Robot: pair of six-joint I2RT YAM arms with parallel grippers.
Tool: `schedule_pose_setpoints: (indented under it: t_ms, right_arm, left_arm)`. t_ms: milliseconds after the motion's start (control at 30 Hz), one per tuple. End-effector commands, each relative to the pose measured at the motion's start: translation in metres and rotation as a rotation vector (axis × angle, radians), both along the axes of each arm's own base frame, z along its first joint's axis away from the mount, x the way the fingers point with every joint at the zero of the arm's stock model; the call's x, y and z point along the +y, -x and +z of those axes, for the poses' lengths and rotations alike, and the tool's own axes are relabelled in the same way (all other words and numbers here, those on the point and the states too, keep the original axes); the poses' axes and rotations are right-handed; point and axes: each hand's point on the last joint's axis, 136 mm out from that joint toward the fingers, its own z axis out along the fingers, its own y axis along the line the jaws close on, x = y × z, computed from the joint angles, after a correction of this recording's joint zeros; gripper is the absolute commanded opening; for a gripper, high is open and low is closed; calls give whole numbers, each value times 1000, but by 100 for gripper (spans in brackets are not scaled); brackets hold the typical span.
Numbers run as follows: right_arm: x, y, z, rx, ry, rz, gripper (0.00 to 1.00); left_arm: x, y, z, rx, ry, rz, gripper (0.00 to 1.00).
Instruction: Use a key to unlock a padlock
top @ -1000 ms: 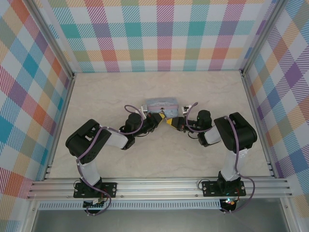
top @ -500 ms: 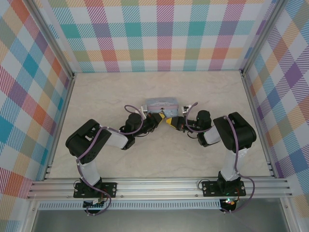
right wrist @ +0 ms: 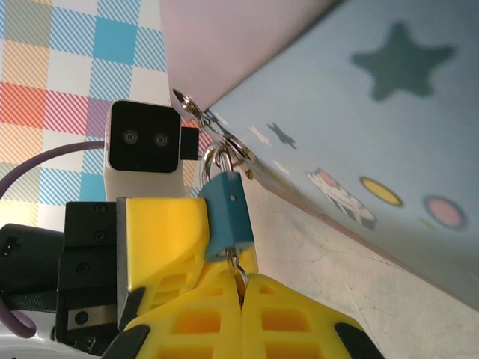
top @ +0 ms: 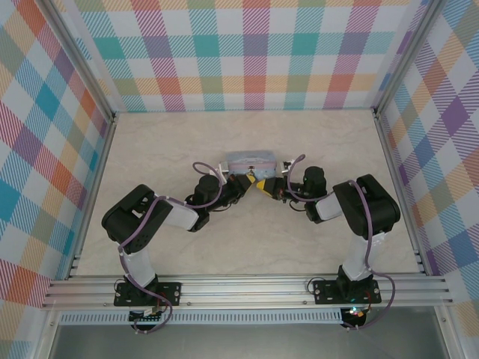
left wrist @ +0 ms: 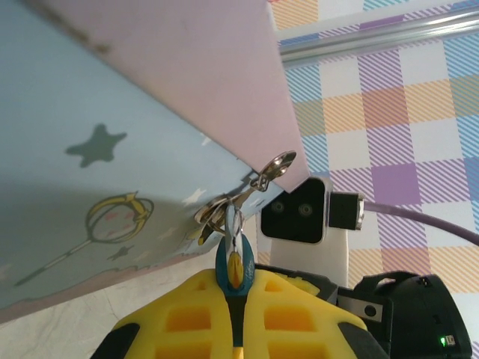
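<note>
The teal-blue padlock (right wrist: 228,213) hangs by its thin silvery shackle from the clasp (left wrist: 224,212) of a pale blue cartoon tin (top: 251,160). My left gripper (left wrist: 235,283) is shut on the padlock's body (left wrist: 222,263), with yellow fingers (right wrist: 165,232) on either side of it. The small key (right wrist: 237,268) sticks out of the padlock's bottom end. My right gripper (right wrist: 241,290) is shut on the key just below the padlock. In the top view the two grippers meet tip to tip, left (top: 247,182) and right (top: 261,187), at the tin's front edge.
The tin lies flat on the pale marbled table (top: 247,239), near the middle. Checked walls (top: 247,52) and aluminium rails (top: 397,187) close the table in at the back and both sides. Both arms reach in low from the near edge.
My right gripper has shifted slightly left and toward the tin, still holding the key. The left gripper and the padlock have stayed put.
</note>
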Motion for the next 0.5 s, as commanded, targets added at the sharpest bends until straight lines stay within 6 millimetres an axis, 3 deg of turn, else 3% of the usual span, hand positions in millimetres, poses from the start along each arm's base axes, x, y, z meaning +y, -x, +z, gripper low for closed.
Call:
schedule_pose_setpoints:
  t_ms: [0,467]
  right_arm:
    - [-3,-29,31,-122,-11,-102,1]
    - [-4,-39,45,-173,-13,-134,7]
  left_arm:
    - [-31,37,1,-7,12,-181,0]
    - [-35,40,-2,-1,2,-189,0]
